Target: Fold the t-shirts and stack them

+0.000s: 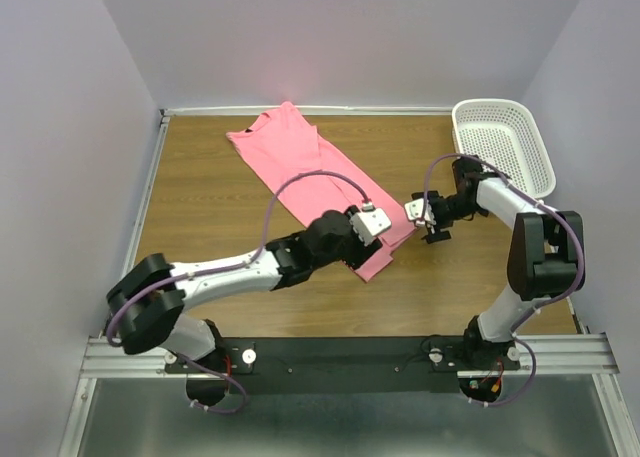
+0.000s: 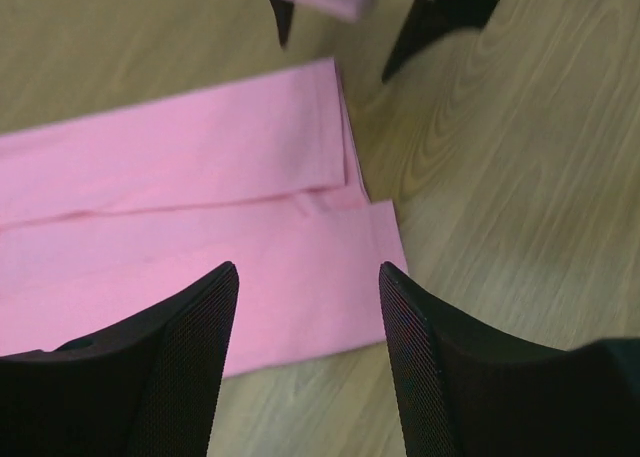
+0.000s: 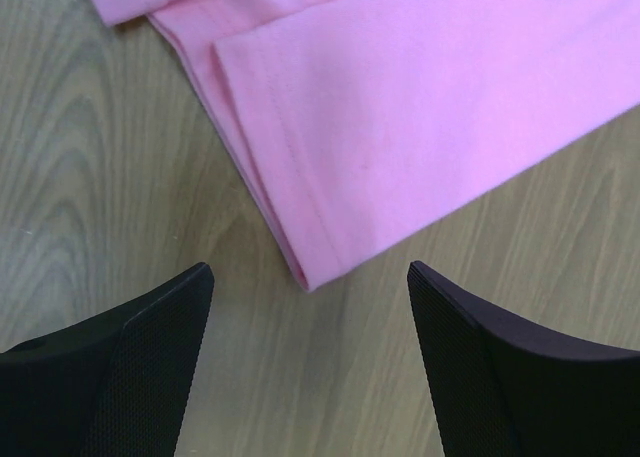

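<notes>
One t-shirt (image 1: 300,167), seen from above, lies across the table (image 1: 200,187) as a long folded strip, hem nearest you. Left wrist: your left gripper (image 2: 308,269) hangs spread above the hem. Right wrist: the right gripper (image 3: 310,267) gapes over the hem corner (nothing held). Next, I judge: pinch both corners and fold towards the collar.

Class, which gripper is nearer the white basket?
Right. The right gripper hangs left of the basket, apart from it; the left gripper is over the t-shirt, farther left.

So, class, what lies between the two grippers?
The folded end of the t-shirt, then a strip of bare table, between left gripper and right gripper; the left wrist view shows it.
</notes>
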### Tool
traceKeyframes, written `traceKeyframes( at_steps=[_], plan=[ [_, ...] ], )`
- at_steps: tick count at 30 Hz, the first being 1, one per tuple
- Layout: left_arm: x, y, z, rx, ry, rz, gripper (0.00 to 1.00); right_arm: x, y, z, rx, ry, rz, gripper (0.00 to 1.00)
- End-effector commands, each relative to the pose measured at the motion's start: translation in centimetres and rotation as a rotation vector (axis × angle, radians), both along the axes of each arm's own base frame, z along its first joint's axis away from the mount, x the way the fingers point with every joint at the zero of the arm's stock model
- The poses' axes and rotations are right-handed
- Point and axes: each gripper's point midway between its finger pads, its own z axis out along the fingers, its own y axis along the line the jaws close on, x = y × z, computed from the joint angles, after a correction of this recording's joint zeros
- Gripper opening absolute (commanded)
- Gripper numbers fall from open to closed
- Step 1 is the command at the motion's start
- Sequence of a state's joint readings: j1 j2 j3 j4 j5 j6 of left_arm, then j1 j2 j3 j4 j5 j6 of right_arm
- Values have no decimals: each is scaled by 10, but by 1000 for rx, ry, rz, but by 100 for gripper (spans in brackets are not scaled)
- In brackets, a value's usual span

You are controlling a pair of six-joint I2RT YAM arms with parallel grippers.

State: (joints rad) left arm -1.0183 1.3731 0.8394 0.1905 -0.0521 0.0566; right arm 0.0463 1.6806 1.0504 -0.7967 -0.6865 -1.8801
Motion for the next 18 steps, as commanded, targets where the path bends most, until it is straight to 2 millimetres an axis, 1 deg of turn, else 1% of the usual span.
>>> traceKeyframes(
  at_steps=[1,2,3,4,6,7,9,10,11,12,13,14,15,17,18],
  plan=[
    [4,6,-57,206,67,124,65,8,4,16,100,6,1,85],
    [0,-4,-58,211,83,109,63,10,6,19,119,10,-5,85],
    [1,-6,-65,229,93,110,63,13,-1,20,126,8,-27,85],
    [-1,-17,-76,260,103,95,62,14,-2,20,126,10,-30,84],
    [-4,-23,-88,291,120,81,59,13,-6,19,131,25,-45,84],
    [-8,-31,-98,296,144,78,59,11,-7,19,132,34,-46,84],
    [-17,-38,-110,311,169,54,59,12,-11,17,135,43,-56,83],
    [-17,-39,-113,315,175,52,59,13,-12,16,134,45,-57,83],
    [-22,-42,-116,319,179,41,59,12,-13,15,134,54,-58,83],
    [-25,-43,-119,320,190,41,59,15,-15,18,136,49,-60,83],
    [-29,-46,-127,328,209,24,58,14,-14,15,142,63,-64,83],
    [-36,-43,-133,354,222,15,57,14,-15,17,149,70,-65,82],
    [-39,-44,-136,356,229,14,57,14,-15,17,153,75,-66,82],
    [-46,-42,-147,385,251,23,57,15,-13,20,173,84,-67,82],
    [-45,-40,-151,396,258,39,57,15,-12,20,178,87,-66,82]
  ],
)
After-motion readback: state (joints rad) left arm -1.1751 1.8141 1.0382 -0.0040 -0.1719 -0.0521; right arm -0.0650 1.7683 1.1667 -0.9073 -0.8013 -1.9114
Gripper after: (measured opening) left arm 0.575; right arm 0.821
